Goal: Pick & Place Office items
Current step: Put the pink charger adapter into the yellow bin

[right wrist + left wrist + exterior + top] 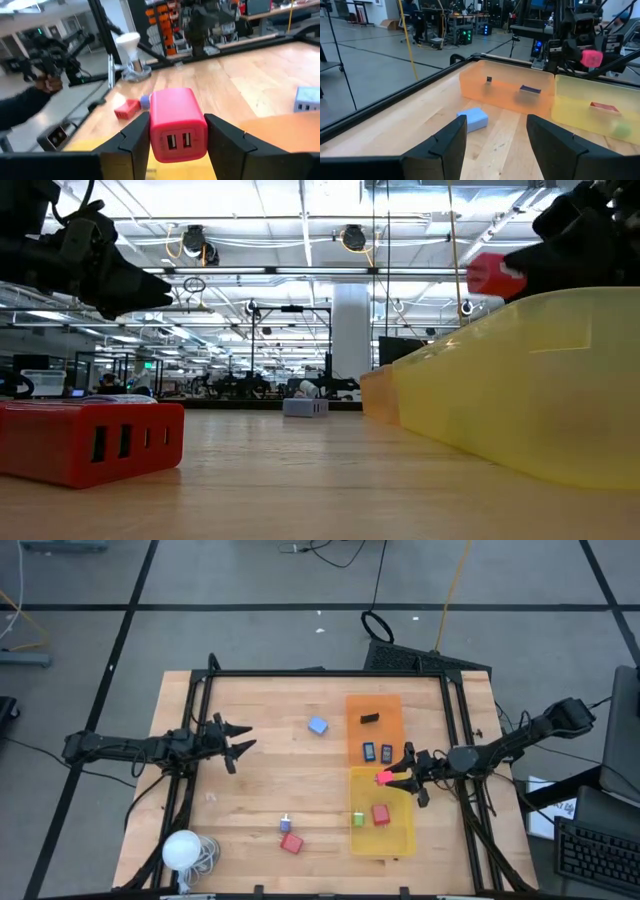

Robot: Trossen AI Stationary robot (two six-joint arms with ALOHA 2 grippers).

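Note:
My right gripper (393,777) is shut on a pink-red block (384,778) with two ports, held over the far edge of the yellow tray (400,840). In that tray lie a green piece (358,819) and a red piece (381,814). The orange tray (355,705) holds a black piece (370,719) and two dark-blue pieces (369,751). On the bare wood sit a light-blue block (318,725), a small blue piece (285,825) and a red block (291,843). My left gripper (248,738) hovers open at the table's left, touching nothing. My right gripper pinches the pink-red block (177,117) between its two fingers (137,137), one on each of two opposite sides. The fingers come in roughly level from the table's right. The block is lifted clear above the yellow tray, its ported face (176,141) turned back toward the wrist.
A white ball with a coiled cord (183,850) lies at the near left corner. Black rails (320,673) frame the table top. Bare wood lies between my left gripper and the trays.

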